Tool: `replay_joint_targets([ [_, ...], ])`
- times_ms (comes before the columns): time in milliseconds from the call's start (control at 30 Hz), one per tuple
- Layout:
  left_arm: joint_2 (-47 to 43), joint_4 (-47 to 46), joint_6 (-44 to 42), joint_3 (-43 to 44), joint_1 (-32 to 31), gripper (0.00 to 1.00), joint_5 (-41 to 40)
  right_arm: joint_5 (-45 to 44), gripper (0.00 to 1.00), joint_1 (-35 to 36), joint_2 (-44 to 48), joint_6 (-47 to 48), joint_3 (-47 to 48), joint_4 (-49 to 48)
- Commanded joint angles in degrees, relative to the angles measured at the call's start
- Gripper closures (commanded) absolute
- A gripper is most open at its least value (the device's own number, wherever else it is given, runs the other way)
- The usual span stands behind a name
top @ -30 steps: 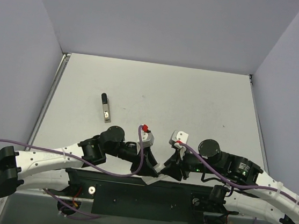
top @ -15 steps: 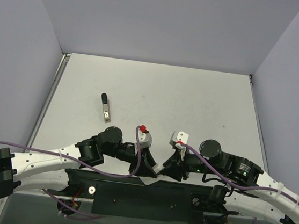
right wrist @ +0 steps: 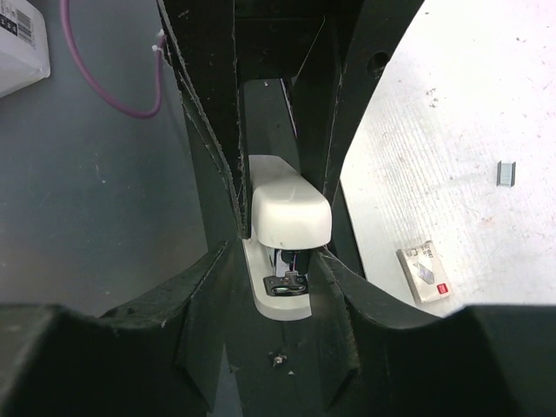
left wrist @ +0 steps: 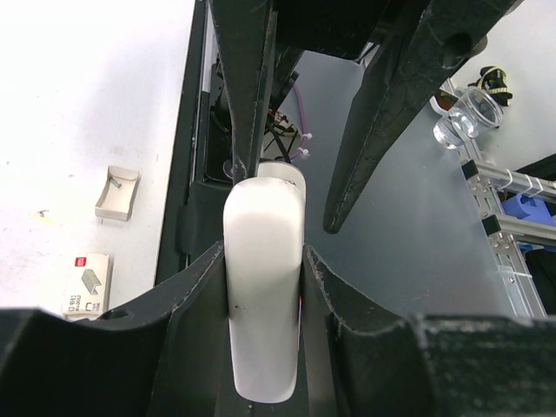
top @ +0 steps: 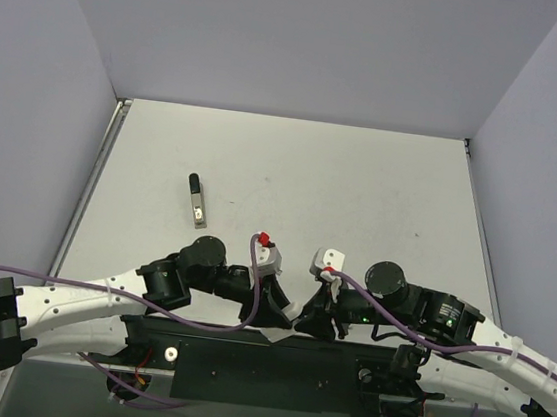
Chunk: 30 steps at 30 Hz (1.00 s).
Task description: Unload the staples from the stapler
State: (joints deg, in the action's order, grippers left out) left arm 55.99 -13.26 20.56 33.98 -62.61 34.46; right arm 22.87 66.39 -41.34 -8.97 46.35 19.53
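Observation:
The stapler (right wrist: 291, 213) is white, with a metal anvil showing at its open front. It is held by my left arm at the near table edge (top: 286, 324). My left gripper (left wrist: 265, 250) is shut on its white body (left wrist: 265, 304). My right gripper (right wrist: 278, 249) is part open around its front end, not yet closed on it. In the top view the left gripper (top: 280, 312) and right gripper (top: 306, 319) meet tip to tip. One tiny grey strip of staples (right wrist: 506, 173) lies on the table.
A slim black-and-silver bar (top: 197, 202) lies on the table at mid left. A small white card with a red mark (right wrist: 424, 272) lies near the grippers and also shows in the left wrist view (left wrist: 87, 282). A small open box (left wrist: 117, 191) lies beside it. The black base rail (top: 271, 359) runs along the near edge.
The right arm has shifted a little left and nearer the base rail. The left wrist has edged slightly up. The stapler stays between both grippers.

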Motion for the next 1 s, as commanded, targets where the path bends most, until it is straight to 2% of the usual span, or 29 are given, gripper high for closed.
replay_joint_targets([
  [0, -1.8, -4.9, -0.4, 2.4, 0.0, 1.00, -1.7, 2.4, 0.65, 0.8, 0.1, -0.8, -0.7, -0.7],
  [333, -1.6, -6.7, 0.5, 2.0, -0.6, 1.00, -0.5, 2.0, 0.83, 1.3, -0.7, -1.0, -1.4, -2.3],
  [400, -1.6, -6.7, 0.5, 2.1, -0.7, 1.00, -0.6, 1.9, 0.92, 1.5, -0.7, -1.0, -1.6, -2.6],
  [433, -1.6, -6.7, 0.6, 2.1, -0.8, 1.00, -0.7, 1.7, 1.00, 1.4, -0.5, -1.0, -1.7, -2.6],
  [700, -2.1, -6.6, 0.9, 3.4, -1.6, 1.00, -2.7, -0.2, 1.00, 2.0, 3.5, -4.3, -7.3, -5.4],
  [967, -4.2, -5.5, -0.2, 4.5, -4.4, 1.00, -9.5, -3.3, 1.00, 2.3, 9.9, -10.7, -16.4, -11.4],
])
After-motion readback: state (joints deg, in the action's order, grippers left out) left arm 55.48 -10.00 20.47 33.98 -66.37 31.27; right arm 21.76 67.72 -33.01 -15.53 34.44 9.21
